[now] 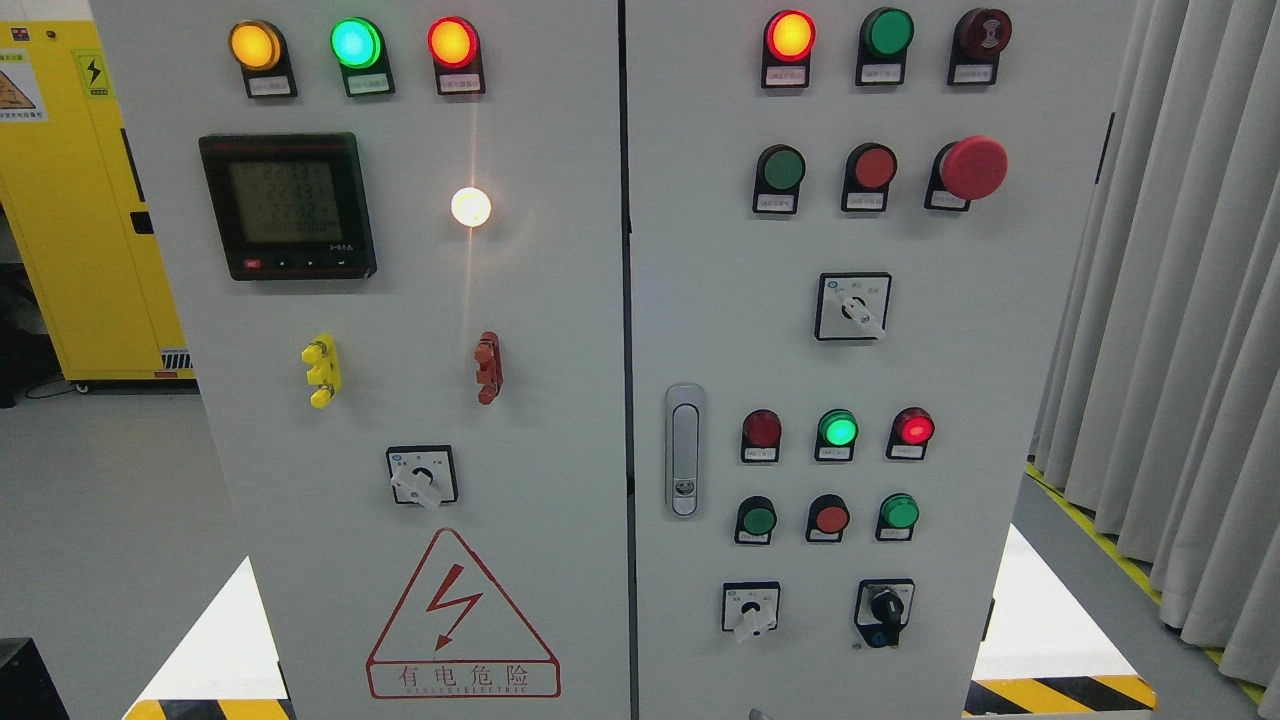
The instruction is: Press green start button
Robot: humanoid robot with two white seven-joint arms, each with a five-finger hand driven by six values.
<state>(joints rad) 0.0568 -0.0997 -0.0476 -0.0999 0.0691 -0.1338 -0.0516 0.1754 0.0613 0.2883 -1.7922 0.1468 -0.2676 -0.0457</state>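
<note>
A grey electrical cabinet (560, 400) with two doors fills the head view. On the right door, an unlit green push button (782, 169) sits in the second row, left of a red button (873, 167) and a red mushroom stop (973, 167). Lower down, two more green buttons (758, 520) (900, 512) flank a red one (830, 518). Above them a green lamp (838, 430) glows. Which green button is the start button cannot be read from the labels. Only a small tip of the hand shows at the bottom edge.
The left door carries lit lamps (355, 43), a meter display (288, 205), a rotary switch (421, 477) and a warning triangle (462, 620). A door handle (684, 450) is on the right door. A yellow cabinet (70, 200) stands left, grey curtains (1180, 300) right.
</note>
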